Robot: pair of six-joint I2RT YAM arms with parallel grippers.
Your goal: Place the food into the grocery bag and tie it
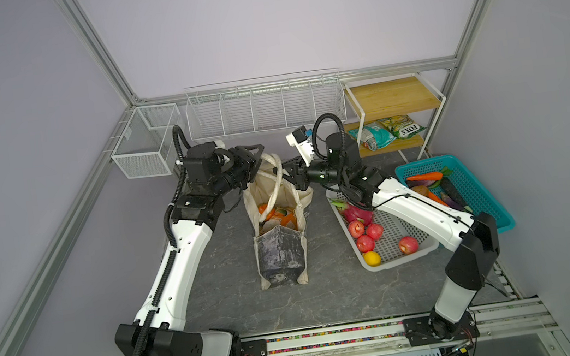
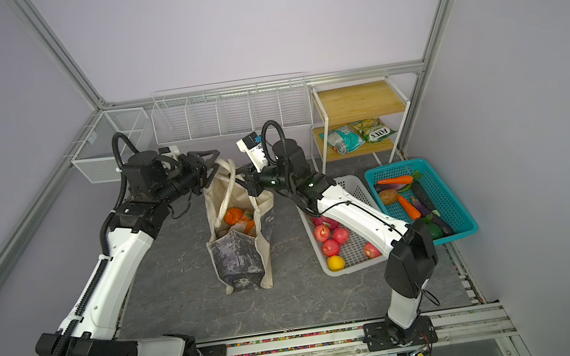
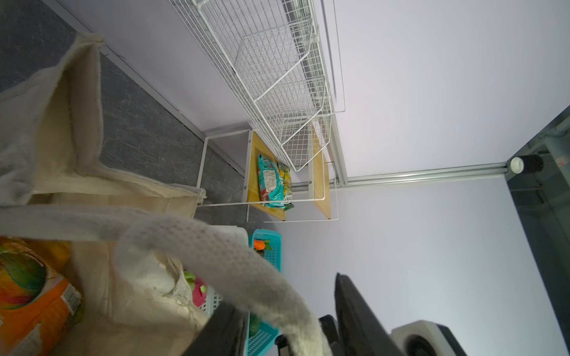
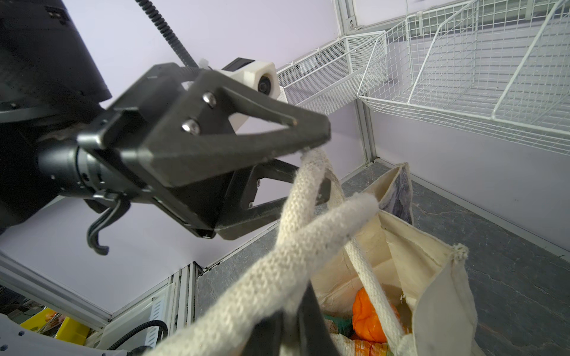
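The cream grocery bag [image 1: 280, 253] [image 2: 238, 258] stands open mid-table, its dark marbled panel facing front. Food lies inside it: an orange [image 1: 263, 209] [image 4: 367, 314] bell pepper and an orange snack packet [image 3: 34, 302]. Two rope-like strap handles rise and cross above the bag's far end. My left gripper [image 1: 258, 158] [image 4: 324, 160] is open, its fingers either side of one strap [image 3: 216, 252] with a gap showing. My right gripper [image 1: 288, 173] [image 4: 293, 323] is shut on the other strap [image 4: 277, 277] and holds it up.
Right of the bag, a white perforated basket [image 1: 401, 260] holds red apples, a yellow fruit and a pink fruit. Beyond it, a teal basket [image 1: 480, 181] holds carrots and eggplants. Snack packets [image 1: 385, 133] lie on the wooden shelf. Wire baskets [image 1: 264, 111] line the back wall.
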